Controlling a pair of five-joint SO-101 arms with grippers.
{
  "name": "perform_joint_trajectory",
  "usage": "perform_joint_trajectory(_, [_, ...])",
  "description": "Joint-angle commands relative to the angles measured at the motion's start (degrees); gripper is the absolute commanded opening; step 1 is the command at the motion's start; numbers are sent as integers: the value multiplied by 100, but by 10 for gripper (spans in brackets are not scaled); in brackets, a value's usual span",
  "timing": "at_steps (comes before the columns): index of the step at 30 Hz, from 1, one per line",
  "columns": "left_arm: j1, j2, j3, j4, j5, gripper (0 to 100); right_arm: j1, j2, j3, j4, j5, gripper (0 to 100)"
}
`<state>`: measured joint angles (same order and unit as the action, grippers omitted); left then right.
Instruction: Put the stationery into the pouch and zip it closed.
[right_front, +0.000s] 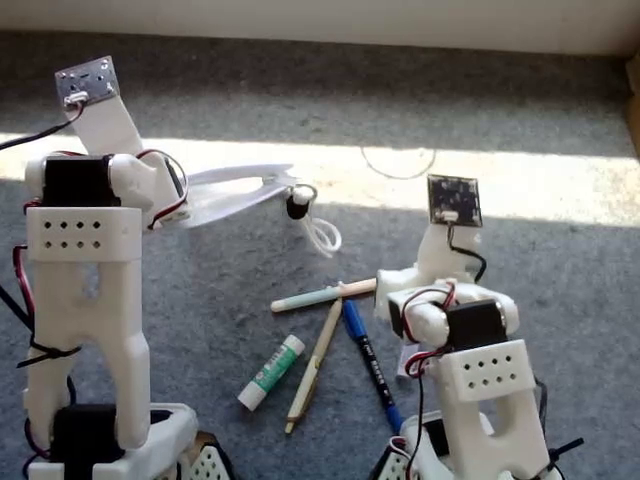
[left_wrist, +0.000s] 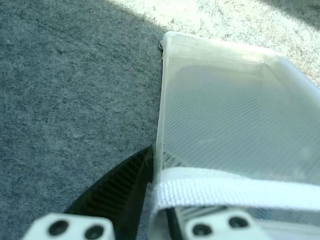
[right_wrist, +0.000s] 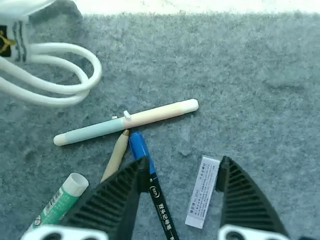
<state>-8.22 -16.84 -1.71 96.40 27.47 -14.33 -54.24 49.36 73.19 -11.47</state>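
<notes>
Clamping a translucent plastic pouch (left_wrist: 235, 115), the left gripper (left_wrist: 160, 172) has jaws closed; the right gripper (right_wrist: 183, 162), jaws apart, overhangs a blue-capped pen (right_wrist: 141, 147).

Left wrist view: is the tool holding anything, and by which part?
Yes. The left tool is shut on the translucent white pouch, clamping its end edge at the white webbing band. The right tool is open, holding nothing.

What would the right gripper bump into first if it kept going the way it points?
Likely the blue pen, just ahead between the open jaws of the right gripper, or the white label beside it; depth is unclear.
</notes>
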Motion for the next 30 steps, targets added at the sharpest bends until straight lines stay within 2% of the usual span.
perform_joint_trajectory(1, [-92, 4, 31, -79, 26, 32, 48, 48, 101, -110, -70, 203])
perform_joint_trajectory(11, [-119, 4, 31, -70, 26, 32, 400, 48, 567, -110, -105, 205])
perform_joint_trajectory(19, [-119, 4, 40, -53, 26, 31, 400, 4, 787, -136, -97, 200])
perform_joint_trajectory(26, [-119, 4, 40, -44, 26, 31, 690, 40, 734, -84, -105, 39])
perform_joint_trajectory(30, [-127, 31, 40, -44, 26, 31, 708, 48, 180, 690, -105, 36])
